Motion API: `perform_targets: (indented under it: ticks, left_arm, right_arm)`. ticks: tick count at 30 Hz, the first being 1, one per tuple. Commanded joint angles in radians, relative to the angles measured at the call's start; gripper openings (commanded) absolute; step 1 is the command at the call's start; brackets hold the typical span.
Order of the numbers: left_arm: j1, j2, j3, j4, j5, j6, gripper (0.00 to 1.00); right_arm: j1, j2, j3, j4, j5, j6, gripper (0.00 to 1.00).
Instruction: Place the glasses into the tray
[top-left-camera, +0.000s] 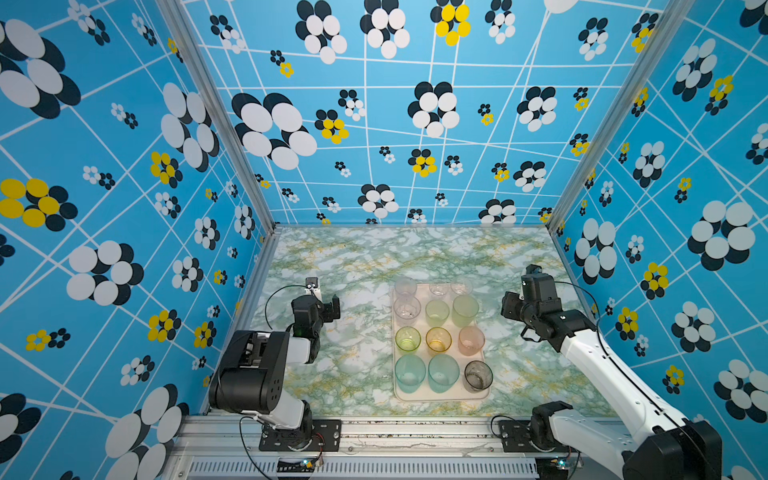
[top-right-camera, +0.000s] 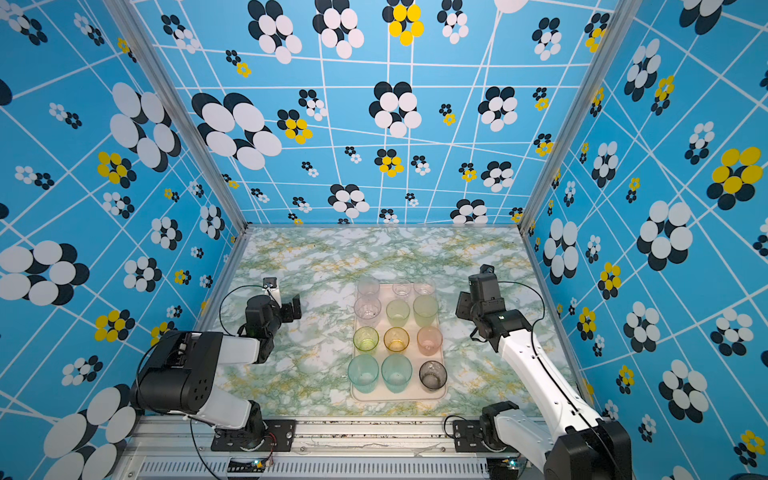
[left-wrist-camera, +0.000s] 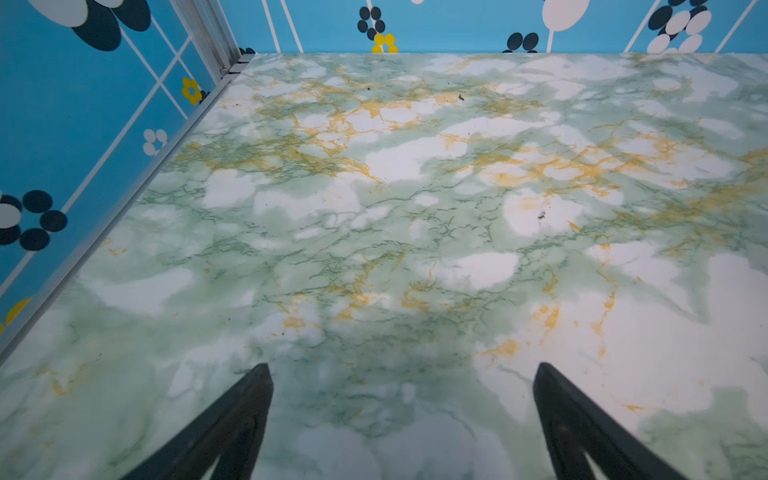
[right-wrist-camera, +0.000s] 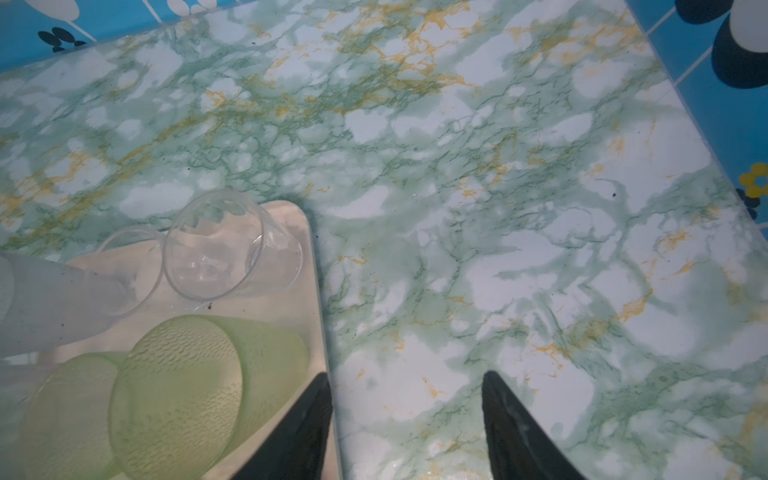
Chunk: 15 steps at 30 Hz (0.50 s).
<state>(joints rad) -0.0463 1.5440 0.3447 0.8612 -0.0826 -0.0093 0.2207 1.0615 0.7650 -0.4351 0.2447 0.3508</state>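
The cream-pink tray (top-left-camera: 441, 397) (top-right-camera: 398, 397) lies on the marble table, right of centre. Several glasses stand upright on it in rows. At the back are clear ones (top-left-camera: 407, 309), then pale green (top-left-camera: 465, 309), lime (top-left-camera: 407, 338), amber (top-left-camera: 438, 339), pink (top-left-camera: 471, 340), teal (top-left-camera: 410, 372) and smoky grey (top-left-camera: 478, 375). My left gripper (top-left-camera: 334, 306) (left-wrist-camera: 403, 368) hovers open and empty over bare table, left of the tray. My right gripper (top-left-camera: 506, 307) (right-wrist-camera: 405, 374) is open and empty beside the tray's far right edge (right-wrist-camera: 311, 257), near a clear glass (right-wrist-camera: 224, 249) and a green glass (right-wrist-camera: 178, 395).
Blue flower-patterned walls close in the table (top-left-camera: 374, 257) on the left, back and right, with aluminium posts (top-left-camera: 216, 112) at the back corners. Both arm bases sit on the metal rail (top-left-camera: 415, 432) along the front edge. Bare marble stretches behind the tray.
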Motion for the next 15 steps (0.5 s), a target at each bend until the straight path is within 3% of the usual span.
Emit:
perform_targets:
  ticks: [1,5,7,11,15]
  left_arm:
    - [-0.014,-0.010,0.019,0.065,0.027,0.039,0.99]
    - [-0.018,-0.006,0.013,0.086,0.019,0.043,0.99]
    - [-0.020,-0.004,0.011,0.093,0.017,0.045,0.99]
    - [-0.020,-0.004,0.013,0.093,0.016,0.044,0.99]
    - [-0.020,-0.004,0.013,0.091,0.018,0.043,0.99]
  right_arm:
    - [-0.009,-0.041,-0.073,0.164,0.121,-0.074,0.60]
    - [-0.016,-0.072,-0.280,0.579,0.281,-0.229,0.63]
    - [-0.041,-0.058,-0.367,0.776,0.269,-0.259,0.63]
    - [-0.095,0.044,-0.434,0.988,0.213,-0.242,0.63]
    - [-0.096,0.252,-0.489,1.319,0.228,-0.287,0.63]
